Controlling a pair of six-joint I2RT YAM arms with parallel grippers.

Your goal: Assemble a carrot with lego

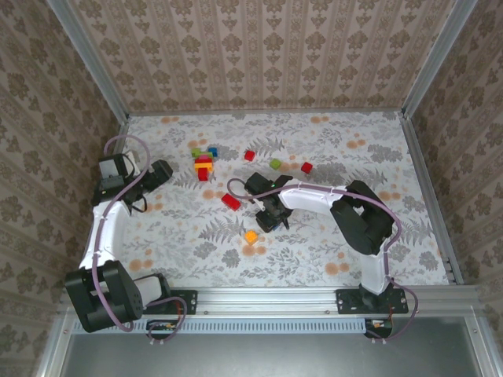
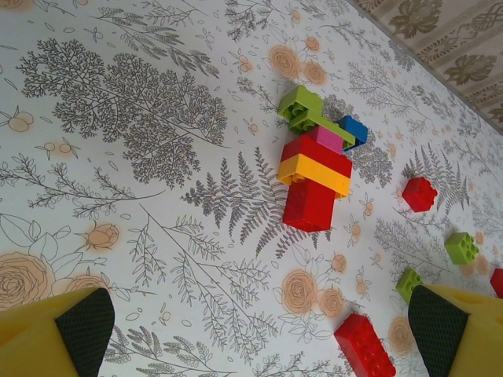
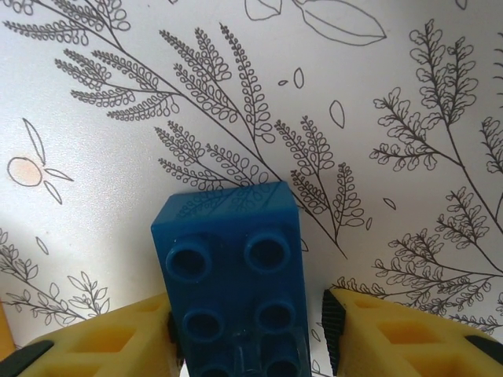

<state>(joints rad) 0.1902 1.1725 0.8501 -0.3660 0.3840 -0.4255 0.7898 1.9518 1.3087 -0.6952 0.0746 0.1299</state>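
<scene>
The blue brick point(image 3: 232, 275) lies studs-up between the right gripper's point(image 3: 247, 345) yellow fingers. The jaws stand apart: one pad seems to touch the brick, while a sliver of cloth shows before the other pad point(image 3: 332, 322). Pressed from one side first, the brick could, I judge, skid or twist instead of seating squarely. Ahead of these fingers the tablecloth point(image 3: 393, 118) lies bare. An orange brick point(image 1: 251, 236) sits just beside the gripper, and the table edges are well apart. The left gripper point(image 2: 261, 322) hangs wide open, with the half-built stack point(image 2: 314, 177) ahead of it.
</scene>
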